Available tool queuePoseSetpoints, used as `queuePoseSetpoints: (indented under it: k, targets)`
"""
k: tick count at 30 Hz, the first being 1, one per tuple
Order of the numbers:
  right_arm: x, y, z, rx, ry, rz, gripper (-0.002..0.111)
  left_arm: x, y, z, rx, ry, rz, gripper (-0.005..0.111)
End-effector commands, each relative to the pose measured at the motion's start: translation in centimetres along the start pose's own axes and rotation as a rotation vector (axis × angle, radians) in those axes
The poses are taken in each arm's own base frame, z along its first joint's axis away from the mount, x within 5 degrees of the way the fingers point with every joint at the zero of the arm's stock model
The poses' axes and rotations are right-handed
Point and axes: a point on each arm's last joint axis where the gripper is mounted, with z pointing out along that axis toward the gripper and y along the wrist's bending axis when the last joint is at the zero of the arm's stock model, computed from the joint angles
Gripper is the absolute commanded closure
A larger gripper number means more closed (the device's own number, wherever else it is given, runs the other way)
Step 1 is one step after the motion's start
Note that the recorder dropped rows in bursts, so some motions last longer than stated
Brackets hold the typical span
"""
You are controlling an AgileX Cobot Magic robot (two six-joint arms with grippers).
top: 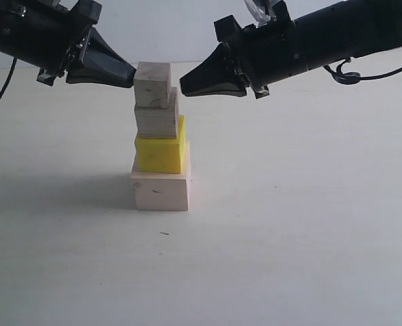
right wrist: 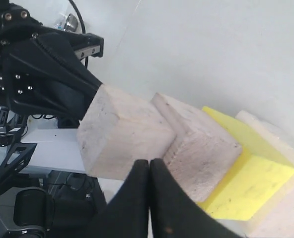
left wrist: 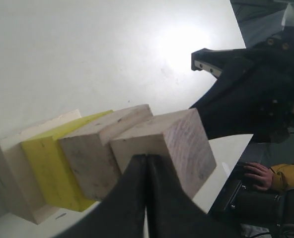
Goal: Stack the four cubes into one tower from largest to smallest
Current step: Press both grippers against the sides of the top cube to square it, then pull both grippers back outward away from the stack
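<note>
Exterior view: the tower [top: 157,139] stands a little left of the frame's centre on the pale table [top: 309,258]. The large wooden cube [top: 160,192] is at the bottom, then the yellow cube [top: 159,154], the medium wooden cube [top: 155,122] and the small wooden cube [top: 152,84] on top, each slightly askew. The left gripper [top: 130,73] enters from the upper left with its jaws pressed together and empty, its tip touching the small wooden cube's left face. The right gripper [top: 183,87] enters from the upper right, also fully closed and holding nothing, its tip just beside that cube.

Left wrist view: the left gripper's two fingers lie flat together against the small wooden cube; the right gripper shows beyond it.

Right wrist view: the closed fingers point at the seam between the small and medium wooden cubes. The left gripper's tip meets the small wooden cube's far corner.
</note>
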Motion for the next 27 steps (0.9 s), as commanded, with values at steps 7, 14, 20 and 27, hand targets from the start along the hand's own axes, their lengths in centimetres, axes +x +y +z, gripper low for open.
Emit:
queuePoseSetpoints:
  k: [7, 14, 20, 27]
  targets:
    - [-0.2, 0.3, -0.5, 0.014, -0.021, -0.011, 0.108, 0.0, -0.4, -0.1, 0.004, -0.004, 0.011, 0.107]
    - [-0.1, 0.2, -0.5, 0.018, -0.015, -0.015, 0.108, -0.1, -0.2, -0.1, -0.010, -0.016, 0.013, 0.107]
    - [0.0, 0.1, -0.5, 0.034, -0.004, -0.024, 0.108, -0.2, -0.4, -1.0, -0.025, -0.045, 0.022, 0.107]
    - [-0.5, -0.4, -1.9, 0.073, -0.043, -0.009, 0.108, -0.3, -0.2, -2.9, -0.072, -0.077, 0.029, 0.107]
